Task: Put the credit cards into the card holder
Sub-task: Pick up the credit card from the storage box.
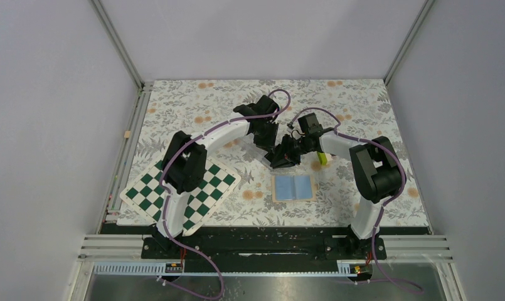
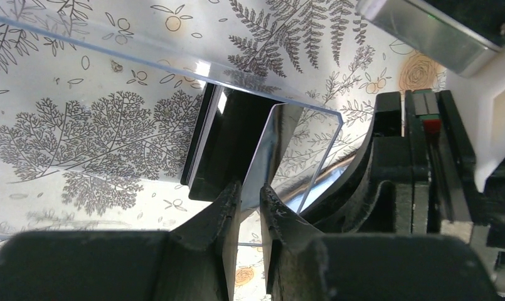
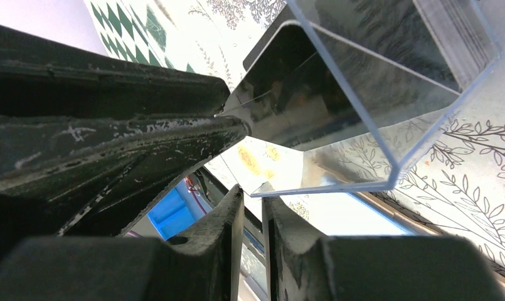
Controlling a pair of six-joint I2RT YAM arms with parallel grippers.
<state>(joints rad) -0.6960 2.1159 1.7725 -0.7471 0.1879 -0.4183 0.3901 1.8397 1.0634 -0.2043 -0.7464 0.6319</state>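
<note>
Only the wrist views showed it: the left end effector [image 2: 250, 188] stood barely parted astride a credit card [image 2: 265, 150], grip unclear. The right end effector [image 3: 253, 194] pinched the clear box [image 3: 362, 94].

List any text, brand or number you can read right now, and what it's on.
No text is readable.
The credit cards: dark glossy faces, no print showing.
The card holder: plain blue lining.
The clear box: unmarked.
The small tags at the arm bases: too small to read.

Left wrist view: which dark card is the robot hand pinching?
The shiny dark grey card, tilted up on its own with its edge pinched by the left hand. The other dark cards sit stacked together in the clear plastic box.
</note>
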